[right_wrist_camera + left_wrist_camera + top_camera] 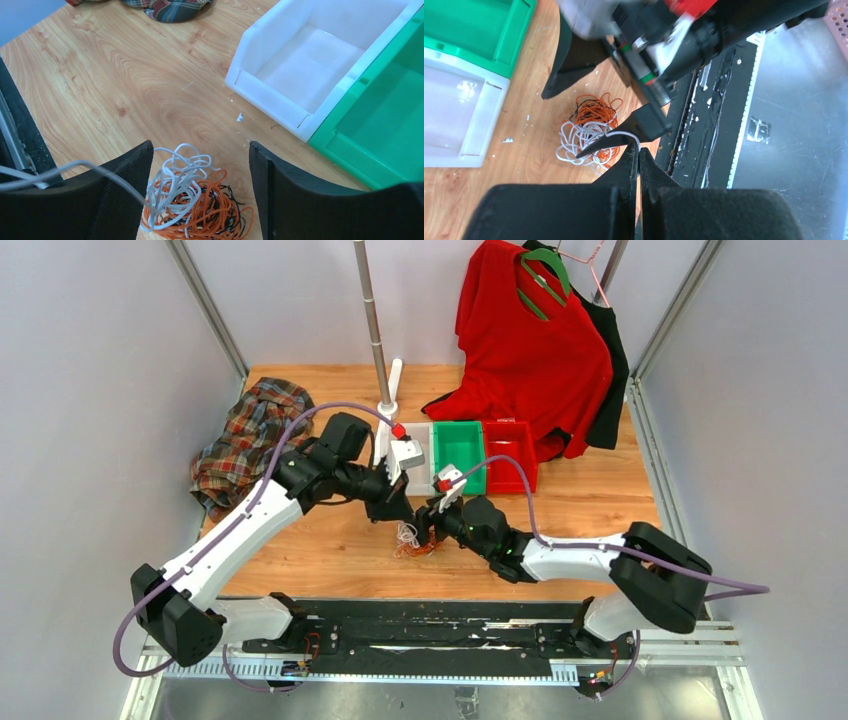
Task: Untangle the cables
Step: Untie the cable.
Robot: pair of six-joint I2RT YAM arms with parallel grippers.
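Note:
The cables point(410, 540) lie as one tangle of white, orange and black wire point(195, 200) on the wooden table between the two arms. My left gripper point(639, 150) is shut, and a white cable strand point(624, 134) runs from the pile into its tips. In the right wrist view that white strand point(65, 170) stretches up and left out of the pile. My right gripper point(200, 150) is open and hangs low over the tangle, one finger on each side of it. One of its fingers point(624, 142) lies under the white strand just ahead of the left tips.
A white bin point(320, 65), a green bin point(460, 445) and a red bin point(510, 455) stand in a row just behind the grippers. A plaid cloth point(250, 440) lies at the back left. A red shirt point(530, 350) hangs at the back right beside a metal pole point(375, 330).

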